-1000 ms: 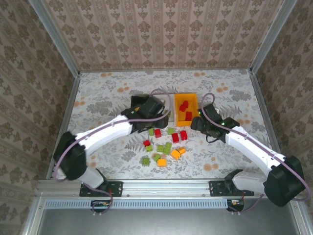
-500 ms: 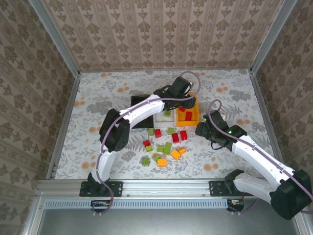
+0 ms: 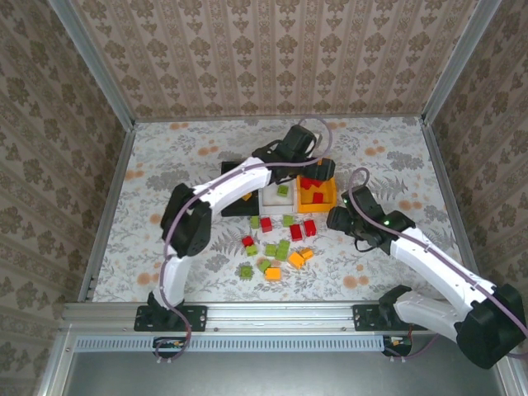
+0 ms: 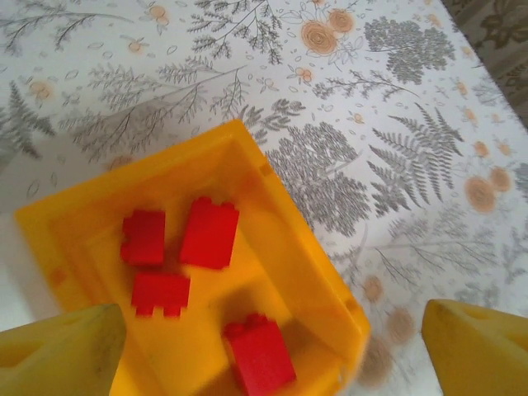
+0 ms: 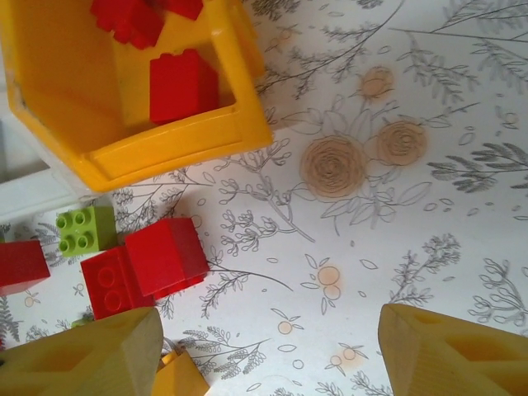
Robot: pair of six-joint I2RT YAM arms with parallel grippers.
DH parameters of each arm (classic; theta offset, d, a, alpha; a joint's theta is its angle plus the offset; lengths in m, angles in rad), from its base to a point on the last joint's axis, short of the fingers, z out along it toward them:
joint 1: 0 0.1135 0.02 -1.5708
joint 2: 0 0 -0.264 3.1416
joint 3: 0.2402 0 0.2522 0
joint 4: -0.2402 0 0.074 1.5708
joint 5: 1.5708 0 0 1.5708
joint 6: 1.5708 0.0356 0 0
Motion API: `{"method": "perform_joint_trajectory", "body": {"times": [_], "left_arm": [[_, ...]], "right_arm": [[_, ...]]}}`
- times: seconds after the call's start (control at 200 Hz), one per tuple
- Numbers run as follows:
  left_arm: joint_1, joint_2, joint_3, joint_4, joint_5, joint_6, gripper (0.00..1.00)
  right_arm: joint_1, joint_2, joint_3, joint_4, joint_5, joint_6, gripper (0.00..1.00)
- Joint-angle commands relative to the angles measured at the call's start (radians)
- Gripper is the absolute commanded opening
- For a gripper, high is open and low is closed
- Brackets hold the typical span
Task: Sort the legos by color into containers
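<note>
The flowered surface (image 3: 165, 181) carries the row of bins at its middle, with a loose scatter of legos (image 3: 282, 247) just in front. The left arm (image 3: 223, 190) is no longer bent over the black and white end of the row, as it is a second earlier. It now stretches across to the orange bin (image 3: 330, 196) at the right end. The right arm (image 3: 429, 256) has barely shifted and hangs near the right edge of the scatter. The white bin (image 3: 271, 200) holds a green piece.

Over the orange bin the left claw (image 4: 268, 355) is released. Its jaws stand wide apart with nothing between them, a change from the narrow grip of half a second ago. Below it four red bricks (image 4: 209, 233) lie inside the bin. The nearest red brick (image 4: 260, 356) is tilted and slightly blurred, but the one just let go is most likely among the other three. That puts one more red with its colour.

The right claw (image 5: 268, 351) is likewise released and empty, over bare surface just beside two loose red bricks (image 5: 153, 264), probably its next pick. Around a dozen reds, greens and orange-yellows are not yet sorted.
</note>
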Motion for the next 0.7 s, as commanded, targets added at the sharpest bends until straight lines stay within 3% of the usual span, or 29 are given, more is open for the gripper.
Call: {"method": "perform_joint_trajectory", "body": {"times": [0.0, 0.185, 0.385, 0.695], "left_arm": [[0.0, -0.209, -0.148, 0.108, 0.006, -0.025, 1.0], [-0.013, -0.502, -0.519, 0.171, -0.05, -0.077, 1.0], [-0.03, -0.847, -0.897, 0.129, -0.177, -0.158, 1.0], [-0.015, -1.213, -1.218, -0.041, -0.292, -0.31, 1.0]], "right_arm": [[0.044, 0.08, 0.003, 0.048, -0.045, -0.068, 0.71], [0.125, 0.256, 0.066, 0.12, -0.036, -0.107, 0.7], [0.142, 0.416, 0.131, 0.155, -0.003, -0.11, 0.69], [0.142, 0.564, 0.186, 0.163, 0.003, -0.104, 0.6]]}}
